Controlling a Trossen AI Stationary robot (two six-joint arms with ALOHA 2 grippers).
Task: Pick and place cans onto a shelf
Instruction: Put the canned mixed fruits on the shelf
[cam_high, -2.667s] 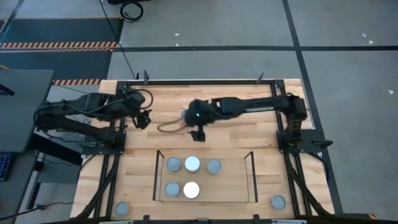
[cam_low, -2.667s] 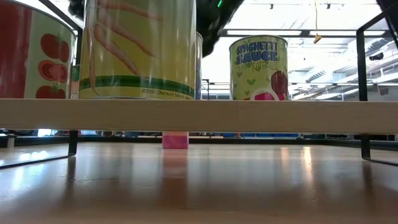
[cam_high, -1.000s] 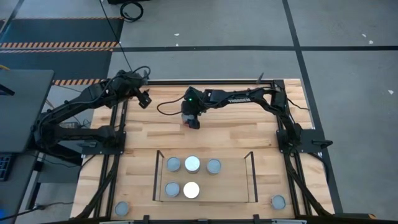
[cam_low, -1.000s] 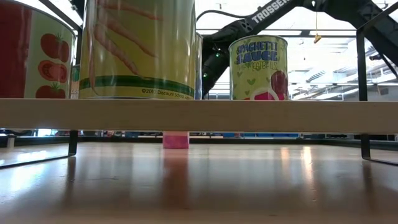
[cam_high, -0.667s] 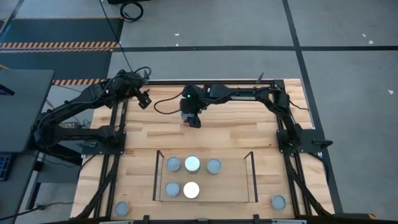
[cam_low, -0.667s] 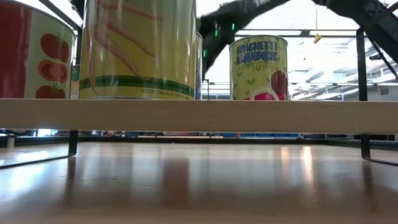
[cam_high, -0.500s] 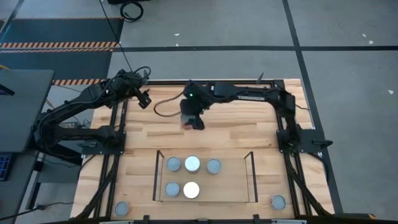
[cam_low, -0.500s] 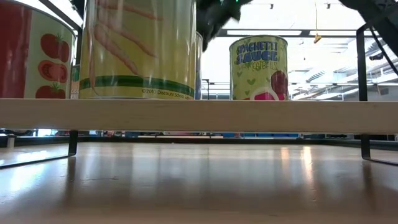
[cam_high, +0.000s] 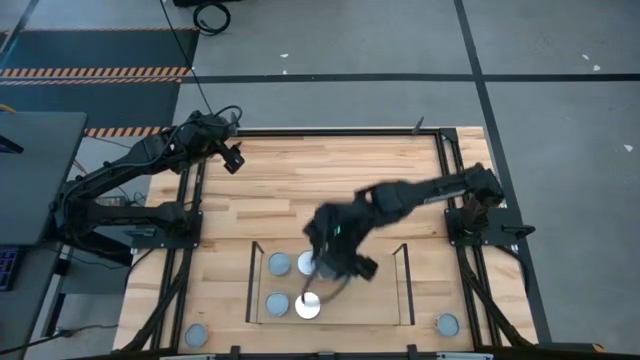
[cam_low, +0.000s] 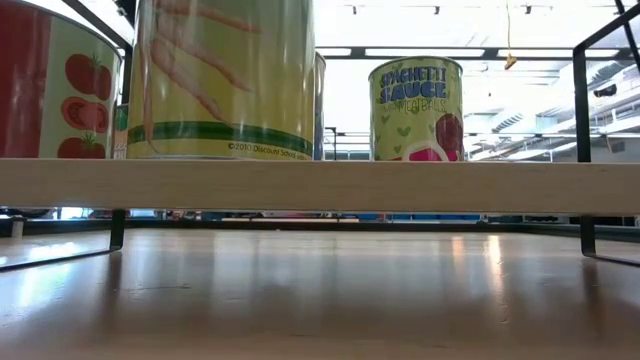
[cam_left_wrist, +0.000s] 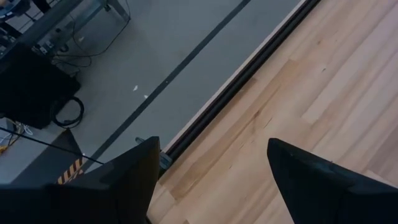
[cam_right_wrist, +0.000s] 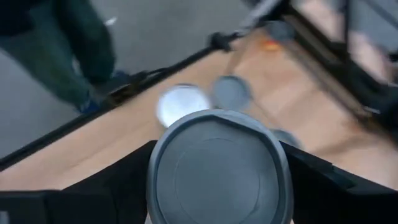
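Over the centre of the high view, the right gripper (cam_high: 335, 262) hangs above the shelf (cam_high: 375, 298), blurred; only the right wrist view shows its fingers closed on a can (cam_right_wrist: 219, 168), round top toward the lens, long axis along the fingers. On the shelf stand other cans (cam_high: 279, 264), upright; the low view shows their labels, carrots (cam_low: 225, 80) and spaghetti sauce (cam_low: 416, 108), but no arm. At upper left the left gripper (cam_high: 231, 160) waits over the desk (cam_high: 380, 170) edge, fingers (cam_left_wrist: 311, 174) spread and empty; two cans (cam_high: 447, 325) stand at the desk's lower corners.
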